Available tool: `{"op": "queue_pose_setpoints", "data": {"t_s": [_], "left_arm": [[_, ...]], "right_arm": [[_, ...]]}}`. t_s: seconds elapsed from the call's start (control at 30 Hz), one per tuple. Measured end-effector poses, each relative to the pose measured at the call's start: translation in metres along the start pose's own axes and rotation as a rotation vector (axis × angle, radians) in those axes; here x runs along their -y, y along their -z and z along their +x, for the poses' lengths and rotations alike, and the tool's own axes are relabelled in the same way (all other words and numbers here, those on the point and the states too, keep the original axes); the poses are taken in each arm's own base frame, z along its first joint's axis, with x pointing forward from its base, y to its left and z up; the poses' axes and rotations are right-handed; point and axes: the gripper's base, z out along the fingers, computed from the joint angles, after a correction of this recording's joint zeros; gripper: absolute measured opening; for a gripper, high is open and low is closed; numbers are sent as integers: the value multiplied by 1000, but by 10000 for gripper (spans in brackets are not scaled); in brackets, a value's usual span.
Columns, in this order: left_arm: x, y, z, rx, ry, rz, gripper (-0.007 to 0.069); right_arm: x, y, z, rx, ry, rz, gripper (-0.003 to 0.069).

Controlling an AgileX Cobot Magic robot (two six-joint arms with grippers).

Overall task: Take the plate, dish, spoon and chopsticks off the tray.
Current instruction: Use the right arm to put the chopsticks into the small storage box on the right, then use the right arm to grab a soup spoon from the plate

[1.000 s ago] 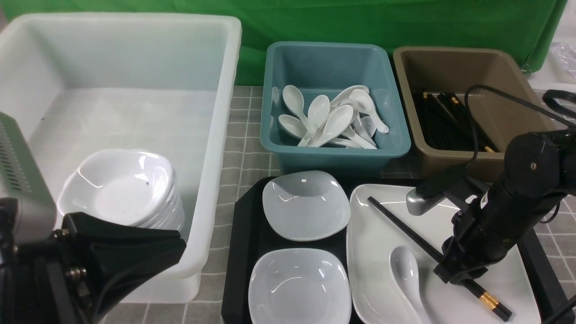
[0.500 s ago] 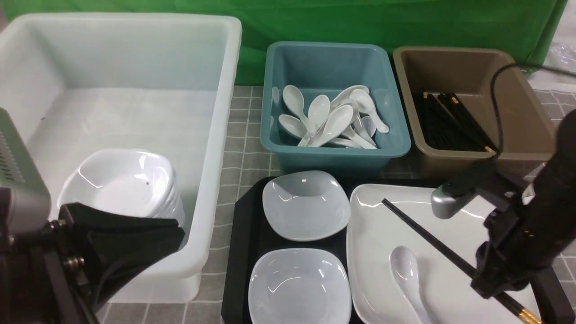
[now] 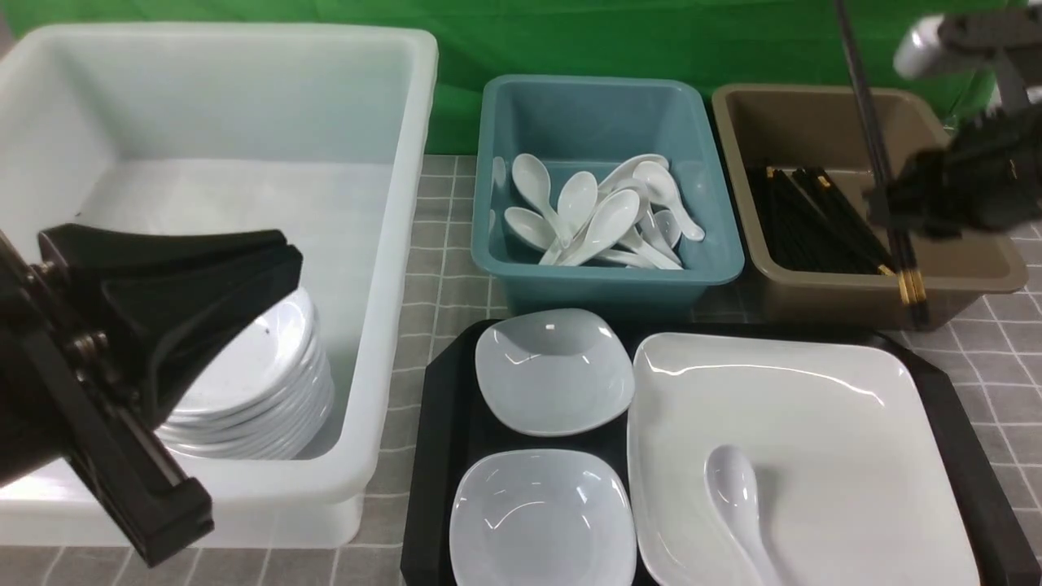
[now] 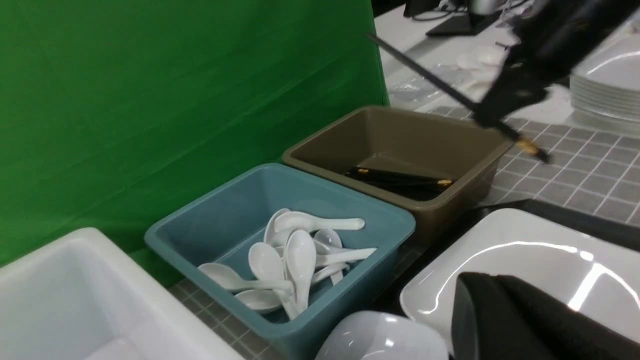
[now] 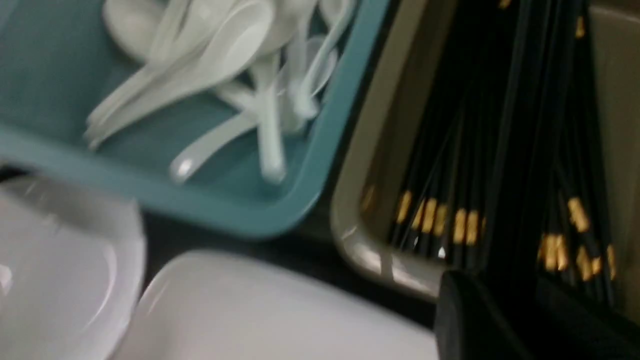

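The black tray (image 3: 440, 456) carries the large white plate (image 3: 814, 439), with the white spoon (image 3: 737, 496) lying on its near part. Two small white dishes (image 3: 553, 370) (image 3: 541, 517) sit on the tray's left side. My right gripper (image 3: 887, 203) hangs above the brown bin (image 3: 814, 122), shut on the black chopsticks (image 3: 867, 122), which stand steeply with their gold-banded ends down. From the left wrist these chopsticks (image 4: 425, 75) slant above the bin. My left gripper (image 3: 285, 252) is shut on nothing, in front of the white tub (image 3: 391, 268).
The white tub holds a stack of small dishes (image 3: 260, 391). A teal bin (image 3: 606, 106) behind the tray holds several white spoons. The brown bin holds several black chopsticks (image 3: 814, 220). A green cloth hangs behind the bins.
My right gripper lifted the chopsticks off the plate and carried them up and back over the brown bin, tilting them steep. My left gripper rose a little.
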Motion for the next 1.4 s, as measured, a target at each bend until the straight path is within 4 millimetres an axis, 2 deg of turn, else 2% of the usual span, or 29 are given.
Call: {"op": "queue_pose_setpoints", "data": {"t_s": [0.03,0.07,0.17,0.27,0.3,0.33,0.4,0.47,0.5,0.53,0.6,0.73,0.77,0.83,0.87,1.0,1.1,1.2,1.23,1.27,1.4], "left_arm": [[0,0,0,2,0,1,13],[0,0,0,2,0,2,13],[1,0,1,-6,-10,10,13],[2,0,2,-12,-15,15,13],[2,0,2,-14,-8,17,13],[2,0,2,-15,-1,18,13],[2,0,2,-17,14,22,13],[3,0,3,-23,19,30,13],[3,0,3,-27,16,34,13],[4,0,4,-36,6,43,13],[5,0,6,-54,-21,56,13],[7,0,8,-83,-63,76,13],[7,0,9,-89,-71,81,13],[7,1,10,-94,-74,84,13],[8,1,10,-101,-86,86,13],[7,1,11,-107,-95,84,13],[7,1,11,-109,-69,83,13],[7,1,11,-110,-57,83,13],[7,1,11,-110,-56,82,13],[7,1,11,-110,-56,83,13],[7,0,11,-112,-52,83,13]], "right_arm": [[9,-15,-10,8,-15,9,146],[9,-18,-11,7,-16,8,146],[36,-75,-40,28,-46,38,146],[43,-99,-47,19,-74,40,161],[48,-114,-48,-1,-111,38,202],[49,-117,-48,-14,-120,35,231],[51,-124,-46,-58,-148,27,367],[50,-120,-45,-104,-156,18,474],[50,-117,-45,-115,-154,16,493],[48,-106,-47,-134,-148,12,511],[43,-87,-49,-165,-140,-1,494],[16,-23,-47,-278,-94,-54,350],[3,-5,-42,-310,-73,-75,320],[-12,5,-30,-356,-53,-98,297],[-33,20,-8,-402,-21,-128,284],[-75,33,52,-479,26,-182,299],[-103,31,109,-539,41,-205,336],[-116,21,142,-583,75,-200,358],[-118,19,146,-589,77,-198,360],[-123,11,158,-612,87,-192,368],[-130,-5,164,-615,97,-186,375]]}}
